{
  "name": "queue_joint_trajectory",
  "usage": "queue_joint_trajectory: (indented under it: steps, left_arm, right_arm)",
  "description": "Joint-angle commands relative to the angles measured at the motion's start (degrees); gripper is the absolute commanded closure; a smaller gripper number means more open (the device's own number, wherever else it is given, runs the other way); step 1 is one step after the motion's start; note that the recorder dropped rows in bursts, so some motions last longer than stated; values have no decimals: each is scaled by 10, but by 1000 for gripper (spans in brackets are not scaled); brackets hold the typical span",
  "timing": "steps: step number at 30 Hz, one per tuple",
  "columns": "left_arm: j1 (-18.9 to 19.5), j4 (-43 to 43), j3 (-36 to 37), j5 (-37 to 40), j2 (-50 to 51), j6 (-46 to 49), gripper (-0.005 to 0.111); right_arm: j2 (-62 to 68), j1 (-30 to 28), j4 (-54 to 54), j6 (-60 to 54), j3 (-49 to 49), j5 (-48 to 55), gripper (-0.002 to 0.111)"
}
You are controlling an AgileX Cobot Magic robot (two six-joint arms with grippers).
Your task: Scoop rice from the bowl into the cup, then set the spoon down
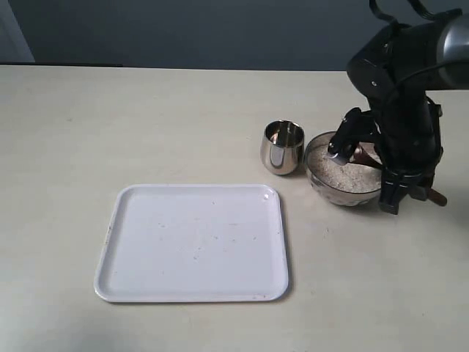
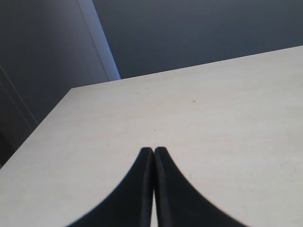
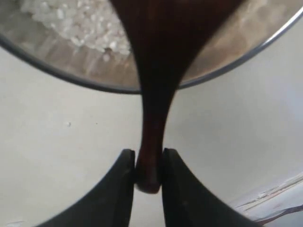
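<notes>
The steel bowl (image 1: 316, 170) holds a mound of white rice (image 1: 344, 176) at the table's right. Just left of it stands the small steel cup (image 1: 282, 147). My right gripper (image 3: 148, 158) is shut on the handle end of the dark wooden spoon (image 3: 154, 94). The spoon's scoop reaches over the bowl's rim (image 3: 71, 78) above the rice (image 3: 80, 23). In the exterior view the right arm (image 1: 403, 125) hangs over the bowl, and the spoon's handle tip (image 1: 438, 196) pokes out beside it. My left gripper (image 2: 154, 150) is shut and empty above bare table.
A white rectangular tray (image 1: 194, 242) lies in front of the cup, left of the bowl. The table's far edge (image 1: 183, 68) meets a dark wall. The left arm does not show in the exterior view.
</notes>
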Motion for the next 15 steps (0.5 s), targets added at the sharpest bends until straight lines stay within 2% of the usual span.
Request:
queue_joint_trajectory:
  steps: [1,15]
  left_arm:
    - [-1,-2,-1,-7,-3,-4,106]
    - [-1,-2,-1,-7,-3,-4,106]
  right_arm:
    - [-7,-15,-3,-1,-2,-2,109]
    - [-7,-16,-23,6,-2,-2,109]
